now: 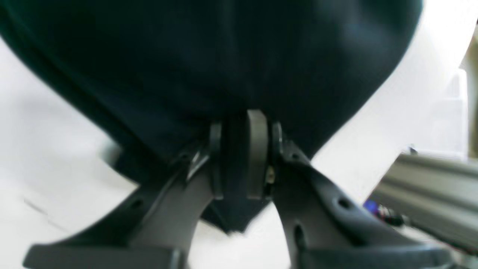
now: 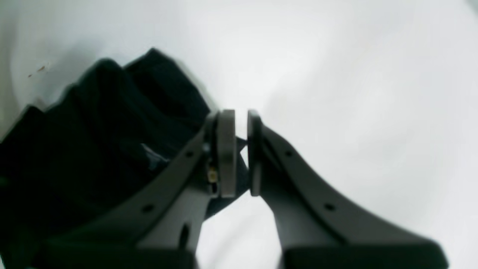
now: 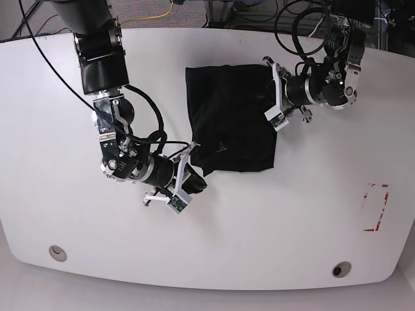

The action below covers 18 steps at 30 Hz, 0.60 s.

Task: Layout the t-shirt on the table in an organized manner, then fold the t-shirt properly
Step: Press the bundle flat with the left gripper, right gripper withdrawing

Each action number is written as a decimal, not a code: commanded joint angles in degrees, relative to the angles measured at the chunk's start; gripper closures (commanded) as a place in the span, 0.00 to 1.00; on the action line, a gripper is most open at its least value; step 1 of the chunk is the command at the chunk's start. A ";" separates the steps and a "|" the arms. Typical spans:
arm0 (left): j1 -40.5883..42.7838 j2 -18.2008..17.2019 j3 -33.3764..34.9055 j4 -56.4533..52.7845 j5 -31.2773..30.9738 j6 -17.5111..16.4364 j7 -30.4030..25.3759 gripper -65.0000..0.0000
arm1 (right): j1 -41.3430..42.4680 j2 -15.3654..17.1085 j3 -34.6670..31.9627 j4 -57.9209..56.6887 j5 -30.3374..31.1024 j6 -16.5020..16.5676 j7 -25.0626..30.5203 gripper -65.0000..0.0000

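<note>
Black soft-fabric t-shirt [image 3: 228, 120] sits mid glossy white table [image 3: 292, 220]; left gripper [image 3: 275, 94] pinches its 3 o'clock edge, right gripper [image 3: 189, 170] clamps the 7 o'clock corner.

No text, label, brand or number can be read anywhere; the views are too blurred. The table [image 3: 259, 246] bears only an unlettered red tape outline [image 3: 376, 207].

The base view looks down from high above, taking in the whole tabletop [image 3: 214, 246] and both arms; each wrist view sits just behind its own tool, looking along the fingers, very close and blurred; all three share the t-shirt [image 3: 230, 120], with the left tool [image 1: 244, 155] and right tool [image 2: 241, 153] against it.
</note>
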 commanded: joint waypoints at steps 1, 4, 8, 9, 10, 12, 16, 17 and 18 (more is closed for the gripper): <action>-1.82 0.79 -0.23 2.25 -1.16 0.29 -1.11 0.88 | -0.91 0.45 2.96 7.61 0.43 0.12 -1.94 0.92; -3.84 2.46 -0.23 2.16 -0.99 0.38 -1.11 0.88 | -3.02 0.53 4.63 13.15 0.43 0.12 -5.10 0.92; -5.95 4.75 -0.05 2.07 -0.81 1.78 -1.55 0.88 | -6.19 2.29 7.71 19.39 0.34 0.12 -8.53 0.92; -6.30 5.81 0.04 2.07 -0.72 2.92 -2.17 0.88 | -7.07 2.73 8.32 20.62 0.34 0.12 -9.06 0.92; -6.66 6.68 0.57 1.98 -0.72 4.33 -3.05 0.88 | -7.95 3.17 9.03 21.94 0.34 0.12 -9.32 0.92; -7.45 7.83 2.32 1.37 -0.46 7.67 -4.98 0.88 | -9.35 4.23 10.43 23.88 0.34 0.12 -9.41 0.92; -8.41 10.20 5.84 -0.04 3.67 12.68 -7.62 0.88 | -11.38 6.60 12.72 25.90 0.43 0.12 -9.41 0.92; -8.41 11.26 6.98 -0.39 5.78 14.09 -8.76 0.88 | -11.82 7.21 13.68 26.34 0.52 0.12 -9.41 0.92; -8.41 12.49 8.48 -0.65 8.33 15.41 -10.34 0.88 | -12.17 7.92 14.83 26.51 0.78 0.12 -9.41 0.92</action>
